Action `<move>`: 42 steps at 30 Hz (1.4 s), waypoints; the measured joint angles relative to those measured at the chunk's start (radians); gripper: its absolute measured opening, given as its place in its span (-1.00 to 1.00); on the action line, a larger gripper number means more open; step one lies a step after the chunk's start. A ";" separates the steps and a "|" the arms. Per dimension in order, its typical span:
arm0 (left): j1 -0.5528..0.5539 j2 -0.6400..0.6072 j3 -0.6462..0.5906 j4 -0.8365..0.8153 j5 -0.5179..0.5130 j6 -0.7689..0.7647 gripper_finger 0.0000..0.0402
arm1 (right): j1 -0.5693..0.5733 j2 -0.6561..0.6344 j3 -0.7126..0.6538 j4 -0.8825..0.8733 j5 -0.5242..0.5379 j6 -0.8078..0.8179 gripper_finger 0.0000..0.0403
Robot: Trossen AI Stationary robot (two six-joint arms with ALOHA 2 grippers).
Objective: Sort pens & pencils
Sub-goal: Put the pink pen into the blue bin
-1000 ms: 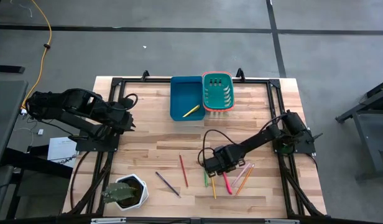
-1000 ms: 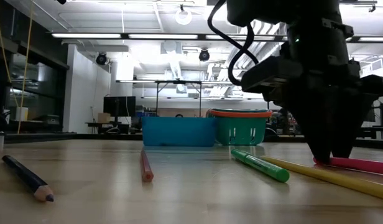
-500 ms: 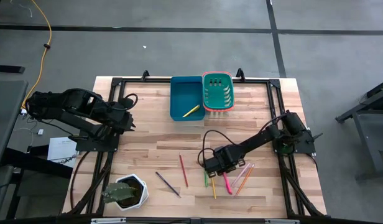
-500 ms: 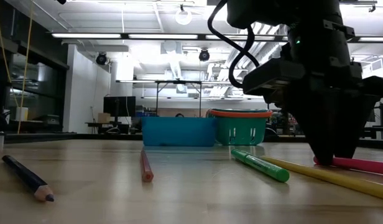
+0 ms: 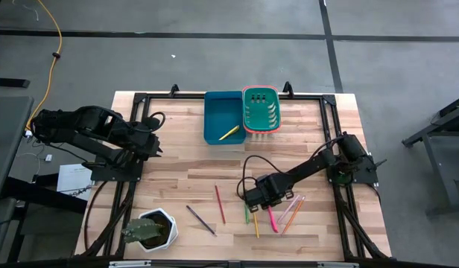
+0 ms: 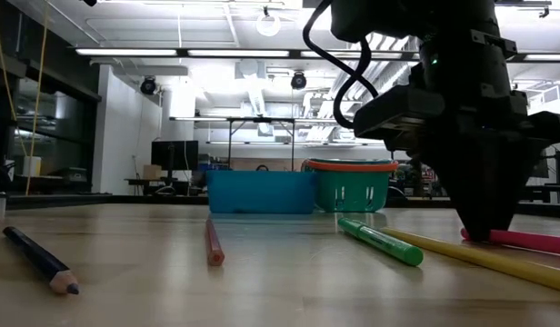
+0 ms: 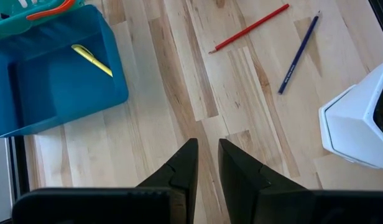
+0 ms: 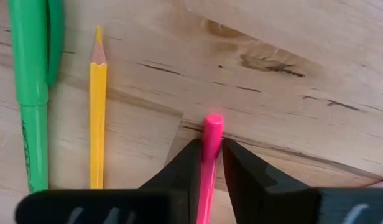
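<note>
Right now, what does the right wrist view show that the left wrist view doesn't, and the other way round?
Only the right wrist view shows the right gripper closed on the pink pen, with the yellow pencil and green marker lying beside it on the wood.

Only the left wrist view shows the left gripper holding nothing, the blue bin with a yellow pen inside, the red pencil, the dark blue pencil and a white pot.

Both show the wooden table.
</note>
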 joint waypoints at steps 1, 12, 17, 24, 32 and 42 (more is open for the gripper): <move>0.000 0.000 0.000 0.000 0.000 0.000 -0.75 | 0.000 0.000 0.000 0.001 0.000 0.000 -0.74; 0.000 0.000 0.000 0.000 0.000 0.002 -0.75 | 0.000 0.000 0.000 0.004 0.000 0.000 -0.84; 0.000 0.000 0.000 0.000 0.000 0.004 -0.75 | 0.000 0.000 0.000 0.019 0.000 0.000 -0.84; 0.000 0.000 0.000 0.000 0.000 0.004 -0.75 | -0.010 0.000 0.000 0.057 0.000 -0.012 -0.84; 0.000 0.000 0.000 0.000 0.000 0.003 -0.75 | -0.041 0.000 0.000 0.102 0.002 -0.052 -0.84; 0.000 0.000 0.000 0.001 -0.007 0.003 -0.75 | -0.090 0.000 0.078 0.049 0.064 -0.152 -0.84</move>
